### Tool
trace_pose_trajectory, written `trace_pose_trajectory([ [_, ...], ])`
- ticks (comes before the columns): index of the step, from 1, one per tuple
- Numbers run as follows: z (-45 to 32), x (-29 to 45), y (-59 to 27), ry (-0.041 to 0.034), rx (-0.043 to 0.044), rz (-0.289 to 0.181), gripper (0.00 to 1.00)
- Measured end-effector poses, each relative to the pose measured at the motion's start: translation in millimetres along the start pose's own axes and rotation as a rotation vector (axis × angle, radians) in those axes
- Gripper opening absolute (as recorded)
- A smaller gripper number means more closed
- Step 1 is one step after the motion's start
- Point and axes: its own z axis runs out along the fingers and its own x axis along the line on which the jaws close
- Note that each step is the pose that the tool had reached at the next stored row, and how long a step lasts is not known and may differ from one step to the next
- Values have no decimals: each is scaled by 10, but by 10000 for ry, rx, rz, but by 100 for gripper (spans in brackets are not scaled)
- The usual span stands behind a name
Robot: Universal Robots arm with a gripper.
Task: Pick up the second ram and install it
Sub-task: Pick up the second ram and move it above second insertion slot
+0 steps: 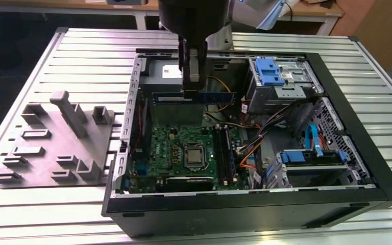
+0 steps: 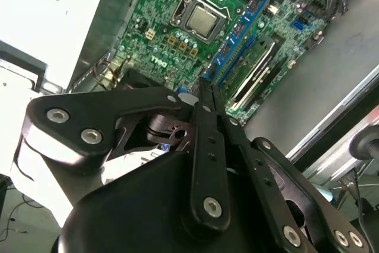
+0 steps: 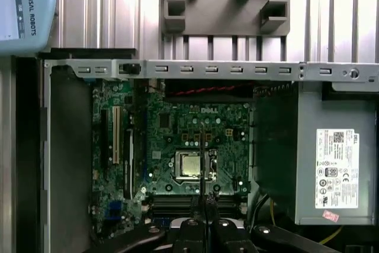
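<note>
The tool (image 1: 193,92) hangs over the open computer case (image 1: 359,153), its fingers drawn narrow and pinching the second ram (image 1: 218,97) at about the middle of its length. The strip lies level, its long side running across from the exterior view's left to right, with both ends sticking out past the fingers. It is held in the air, clear of the motherboard (image 1: 175,145) below and not seated in any slot. In the exterior view it hangs in front of the far end of the case, near the power supply (image 1: 163,71). The processor socket (image 1: 194,155) sits mid-board, and the long memory slots (image 1: 224,153) run just beside it on the exterior view's right. In the second wrist view the tool's (image 2: 204,90) black fingers (nearly touching) point down towards the board. Right beside the case, a grey fixture (image 1: 59,153) rests on the slatted bench (image 1: 87,56).
</note>
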Motion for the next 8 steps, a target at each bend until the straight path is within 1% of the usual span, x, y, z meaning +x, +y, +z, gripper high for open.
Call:
trace_pose_trajectory([
  [4, 2, 0, -1, 0, 1, 2, 11],
  [8, 69, 1, -12, 0, -1, 0, 11],
])
